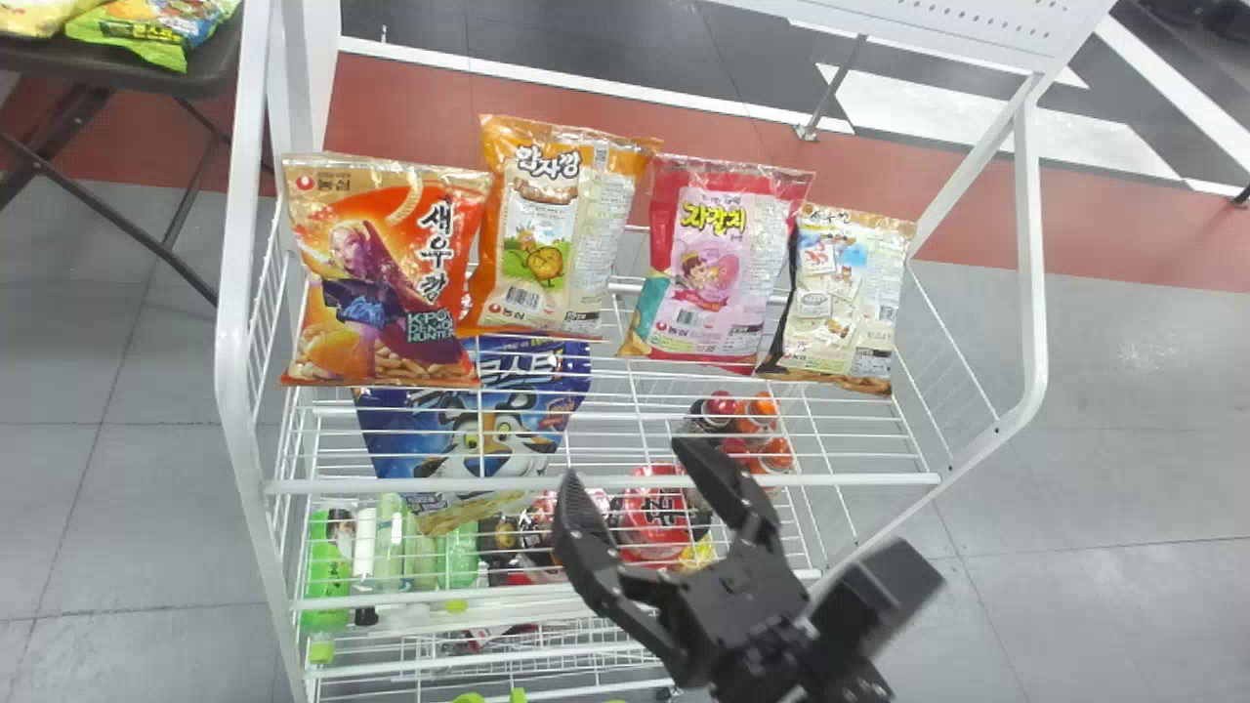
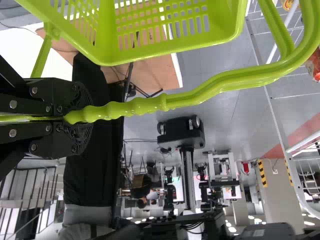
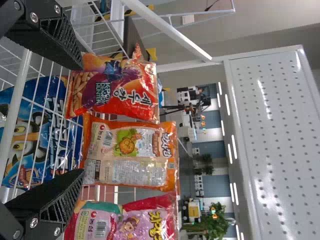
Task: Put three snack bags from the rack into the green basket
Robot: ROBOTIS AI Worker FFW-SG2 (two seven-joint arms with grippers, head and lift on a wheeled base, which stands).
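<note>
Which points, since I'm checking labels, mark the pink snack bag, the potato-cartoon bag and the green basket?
Pink snack bag [image 1: 721, 271]: head view, cartoon picture.
Potato-cartoon bag [image 3: 127, 145]: right wrist view, cartoon potato.
Green basket [image 2: 165, 49]: left wrist view, solid edge.

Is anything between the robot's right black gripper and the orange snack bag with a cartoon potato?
Nothing visible stands between the right gripper and that orange bag; a white rack rail runs lower.

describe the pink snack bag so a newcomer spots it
Find the white wire rack; four bags stand on its upper shelf. The pink bag is third from the robot's left, between an orange bag and a dark-edged one. Only it has a pink front.
</note>
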